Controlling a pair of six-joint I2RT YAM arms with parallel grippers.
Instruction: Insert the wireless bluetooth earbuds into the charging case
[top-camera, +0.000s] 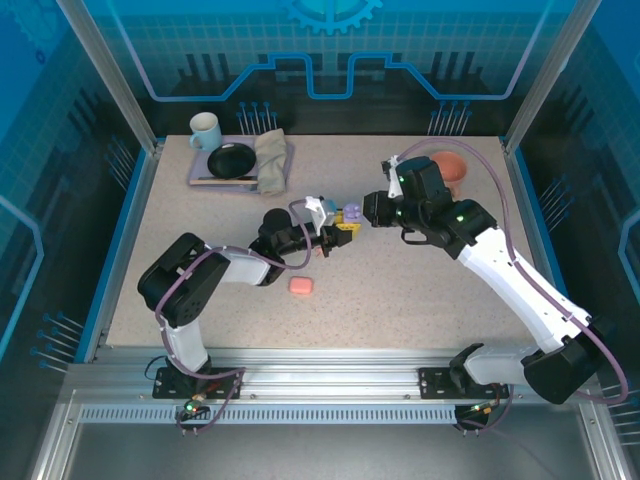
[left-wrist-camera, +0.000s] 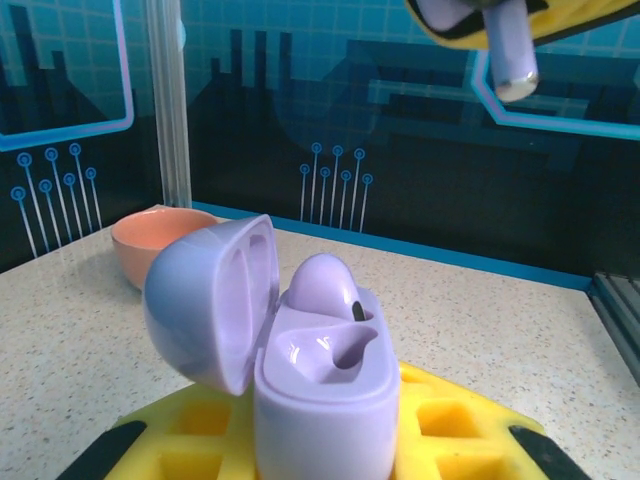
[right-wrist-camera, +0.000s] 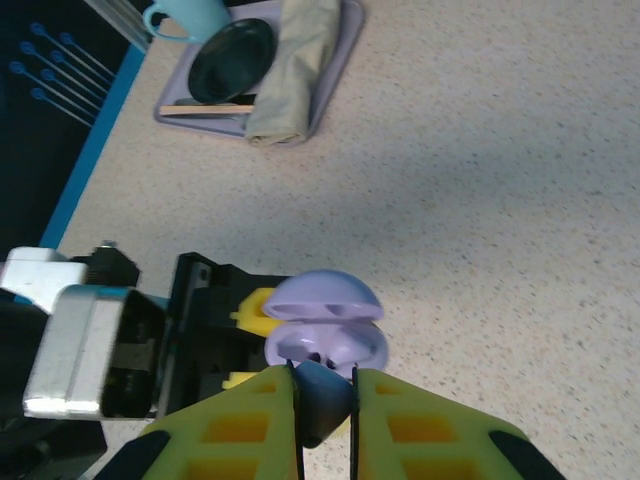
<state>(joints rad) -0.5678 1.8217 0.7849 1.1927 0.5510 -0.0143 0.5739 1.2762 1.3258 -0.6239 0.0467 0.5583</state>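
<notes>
One speckled table (top-camera: 420, 290), blue walls (top-camera: 330, 60) — left gripper (top-camera: 344, 228) clamps case (left-wrist-camera: 320, 400), right gripper (right-wrist-camera: 325, 410) clamps earbud (left-wrist-camera: 507, 45).

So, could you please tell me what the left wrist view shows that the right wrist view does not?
Left wrist, not right wrist: a salmon bowl behind, and a clear look at one lilac earbud seated in the open lilac charging case beside an empty socket. Right wrist, not left wrist: the tray with mug, black plate and folded cloth. Both: that case and the second earbud pinched in the right gripper.
</notes>
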